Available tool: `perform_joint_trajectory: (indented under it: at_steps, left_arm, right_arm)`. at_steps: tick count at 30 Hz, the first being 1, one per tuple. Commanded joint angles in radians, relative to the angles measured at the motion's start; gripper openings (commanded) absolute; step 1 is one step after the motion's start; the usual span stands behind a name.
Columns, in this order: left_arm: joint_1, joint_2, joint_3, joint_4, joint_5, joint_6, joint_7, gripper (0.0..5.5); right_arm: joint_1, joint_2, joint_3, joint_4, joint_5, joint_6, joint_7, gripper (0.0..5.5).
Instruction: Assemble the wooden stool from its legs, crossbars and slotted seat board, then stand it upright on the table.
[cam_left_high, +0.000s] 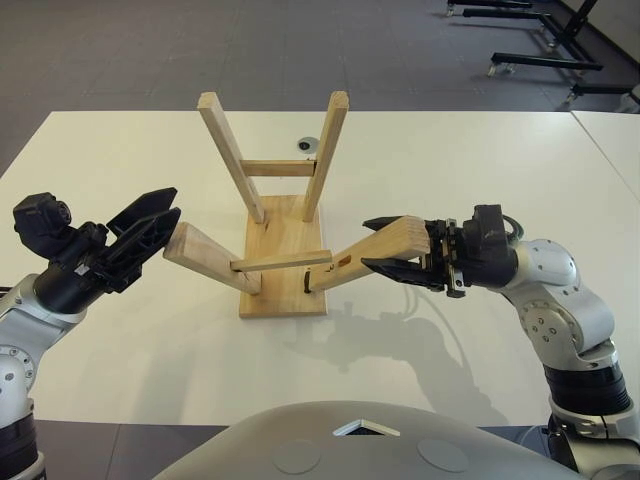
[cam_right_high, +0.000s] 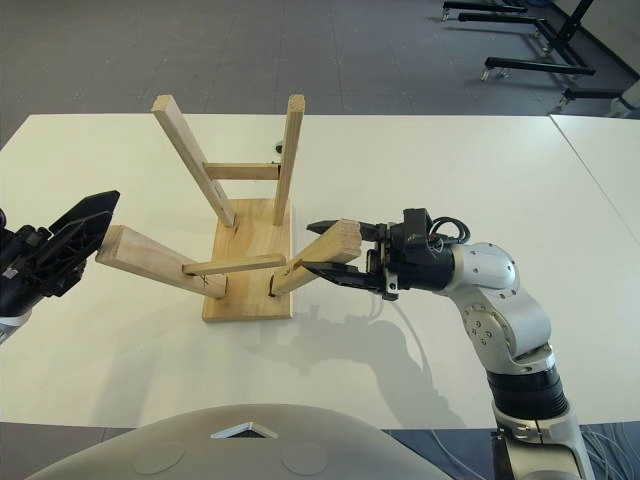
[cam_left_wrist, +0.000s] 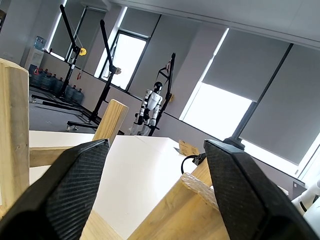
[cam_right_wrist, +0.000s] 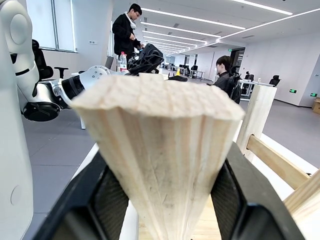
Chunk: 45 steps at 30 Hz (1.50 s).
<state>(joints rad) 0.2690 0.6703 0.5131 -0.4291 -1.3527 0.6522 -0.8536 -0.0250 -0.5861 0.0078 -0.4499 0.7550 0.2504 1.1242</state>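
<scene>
My right hand (cam_left_high: 368, 243) is clamped on the free end of the right leg (cam_left_high: 345, 265), one finger above and one below. That leg leans outward, well above the surface (cam_left_high: 450, 160). Its other end meets the near edge of the seat board (cam_left_high: 285, 235). My left hand (cam_left_high: 175, 202) is wide open and holds nothing. Its fingers are just off the free end of the left leg (cam_left_high: 205, 258), which leans out the opposite way.

I see two risks. The thin crossbar (cam_left_high: 280, 262) between these two splayed legs is fixed only in the left one. If I swing the right leg upright while the left one is unheld, I judge the crossbar could pull out of its hole or twist. The board lies loose, so a sideways push could also slide it and topple the far legs (cam_left_high: 230, 155). I cannot tell whether the near legs' ends sit fully in their slots.

Both forearms reach inward from the sides, roughly level, with the hands pointing toward each other. Beyond them, the far legs stand upright on the board, joined by their own crossbar.
</scene>
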Motion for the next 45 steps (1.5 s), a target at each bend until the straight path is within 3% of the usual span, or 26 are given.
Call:
perform_joint_trajectory:
  at_steps: [1,11,45]
  left_arm:
    - [0.025,0.009,-0.019,0.002,0.055,0.026,0.016,3.45]
    - [0.032,-0.001,-0.022,-0.012,0.053,0.021,0.028,3.45]
    - [0.005,0.005,-0.037,0.009,0.067,0.018,0.020,3.45]
  right_arm:
    - [-0.025,-0.013,-0.006,0.014,-0.015,0.004,0.008,2.04]
    - [-0.061,-0.019,-0.017,0.032,-0.006,0.020,0.014,2.04]
    - [-0.041,-0.019,0.122,0.040,-0.124,-0.032,0.042,2.04]
